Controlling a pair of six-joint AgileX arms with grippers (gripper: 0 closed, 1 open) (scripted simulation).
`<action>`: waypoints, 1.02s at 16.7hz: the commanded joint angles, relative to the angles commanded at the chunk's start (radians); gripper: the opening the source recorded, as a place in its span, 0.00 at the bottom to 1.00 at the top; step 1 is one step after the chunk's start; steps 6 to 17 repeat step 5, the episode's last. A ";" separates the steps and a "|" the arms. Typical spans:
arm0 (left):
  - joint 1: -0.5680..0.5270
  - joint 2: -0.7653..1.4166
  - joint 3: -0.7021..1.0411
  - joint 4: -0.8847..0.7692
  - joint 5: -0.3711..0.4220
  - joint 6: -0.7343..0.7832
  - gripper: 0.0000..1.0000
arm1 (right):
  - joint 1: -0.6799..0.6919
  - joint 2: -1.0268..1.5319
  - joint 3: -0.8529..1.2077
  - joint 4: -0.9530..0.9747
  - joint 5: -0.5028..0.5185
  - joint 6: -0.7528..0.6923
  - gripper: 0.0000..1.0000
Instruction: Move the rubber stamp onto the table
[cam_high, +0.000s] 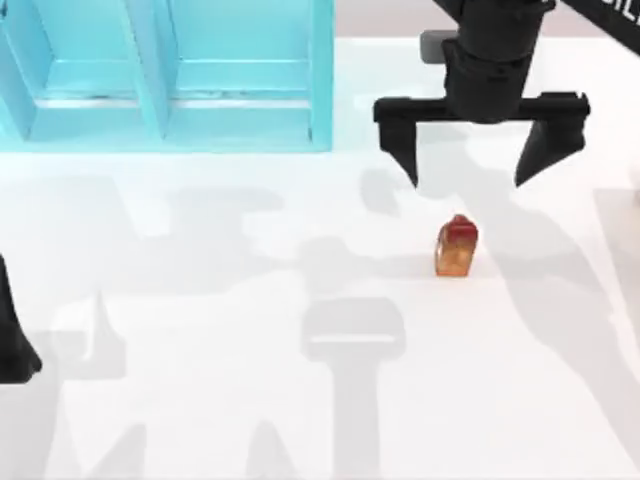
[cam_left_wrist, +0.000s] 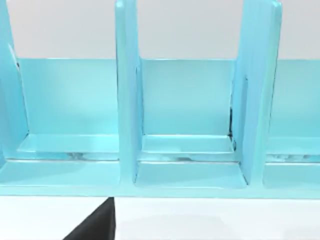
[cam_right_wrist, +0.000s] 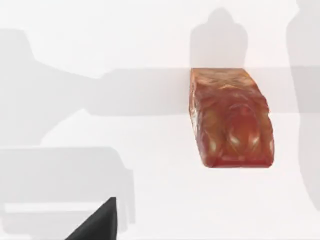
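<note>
The rubber stamp (cam_high: 456, 248), an orange-brown block with a red rounded top, stands on the white table (cam_high: 220, 330) right of centre. In the right wrist view the stamp (cam_right_wrist: 231, 119) rests alone on the white surface. My right gripper (cam_high: 472, 168) hangs above and slightly behind the stamp, open, with its two black fingers spread wide and nothing between them. My left arm (cam_high: 14, 345) stays parked at the table's left edge.
A turquoise shelf unit (cam_high: 170, 75) with open compartments stands at the back left. The left wrist view looks into the shelf (cam_left_wrist: 185, 150). Grey shadows of the arms fall across the table's middle.
</note>
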 joint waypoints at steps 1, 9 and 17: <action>0.000 0.000 0.000 0.000 0.000 0.000 1.00 | -0.001 -0.004 0.045 -0.043 -0.001 -0.001 1.00; 0.000 0.000 0.000 0.000 0.000 0.000 1.00 | -0.005 -0.016 0.133 -0.128 -0.006 -0.004 1.00; 0.000 0.000 0.000 0.000 0.000 0.000 1.00 | -0.005 -0.016 0.133 -0.128 -0.006 -0.004 1.00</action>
